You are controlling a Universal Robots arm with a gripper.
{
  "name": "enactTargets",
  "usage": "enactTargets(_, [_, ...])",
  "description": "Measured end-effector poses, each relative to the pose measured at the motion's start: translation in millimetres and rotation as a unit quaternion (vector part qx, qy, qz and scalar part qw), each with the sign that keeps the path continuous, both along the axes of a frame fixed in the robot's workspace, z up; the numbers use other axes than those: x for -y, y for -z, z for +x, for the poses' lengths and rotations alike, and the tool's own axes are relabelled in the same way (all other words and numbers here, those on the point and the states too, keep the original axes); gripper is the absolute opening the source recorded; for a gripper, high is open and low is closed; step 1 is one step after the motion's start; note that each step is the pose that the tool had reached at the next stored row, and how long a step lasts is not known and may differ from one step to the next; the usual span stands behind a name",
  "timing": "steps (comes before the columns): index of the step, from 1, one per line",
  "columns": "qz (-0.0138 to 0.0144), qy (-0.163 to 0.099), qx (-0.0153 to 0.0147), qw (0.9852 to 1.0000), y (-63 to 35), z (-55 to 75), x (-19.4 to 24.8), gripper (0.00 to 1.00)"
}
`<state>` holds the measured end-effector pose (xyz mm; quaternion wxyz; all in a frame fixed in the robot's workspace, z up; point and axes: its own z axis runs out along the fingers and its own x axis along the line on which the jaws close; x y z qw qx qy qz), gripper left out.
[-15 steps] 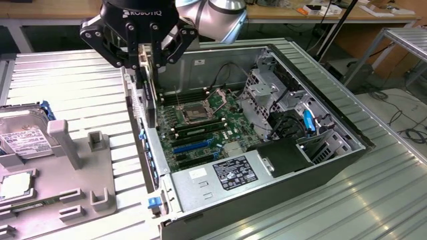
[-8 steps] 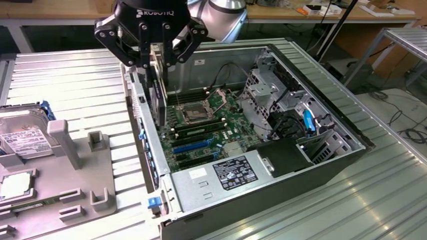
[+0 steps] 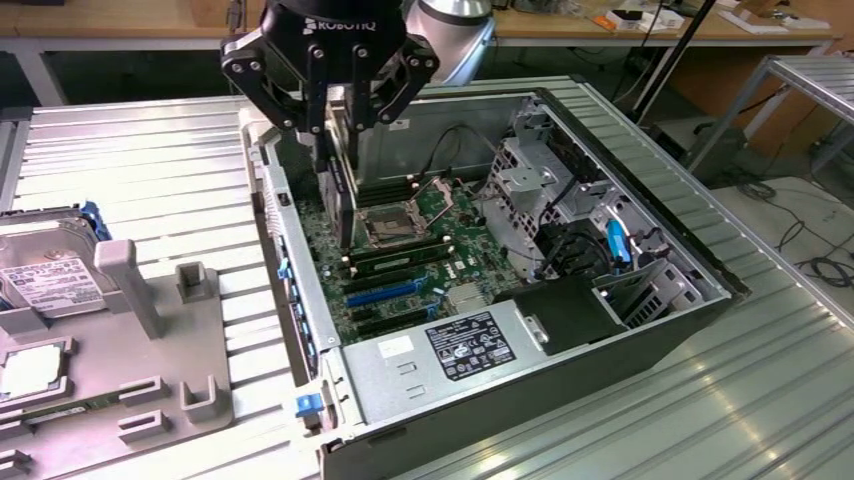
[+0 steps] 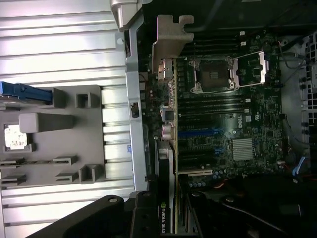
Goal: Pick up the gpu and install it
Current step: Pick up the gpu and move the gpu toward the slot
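**A:** Where do things stand?

**B:** The open computer case (image 3: 654,190) lies on the ribbed table (image 3: 160,160). The gripper (image 3: 334,115) is clamped on the gpu (image 3: 343,195). The card hangs edge-down over the far part of the motherboard (image 3: 447,240), beside the case wall on the exterior view's left.

**A:** What could go wrong?

**B:** The card looks farther back than the blue slots (image 3: 387,292). Pushed down there, its edge could strike the CPU socket (image 3: 394,225). Any tilt could catch the silver bracket (image 4: 171,37) on that wall.

**A:** Anything you can't make out?

**B:** I can't tell whether the card's lower edge touches the board. The gripper's own body hides the card's upper part.
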<state>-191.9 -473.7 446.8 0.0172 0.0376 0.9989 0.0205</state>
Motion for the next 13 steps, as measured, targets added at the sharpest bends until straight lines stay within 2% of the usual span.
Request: enactTargets(13, [0.0000,0.000,0.0000,1.0000,0.0,22.9,0.0,0.27])
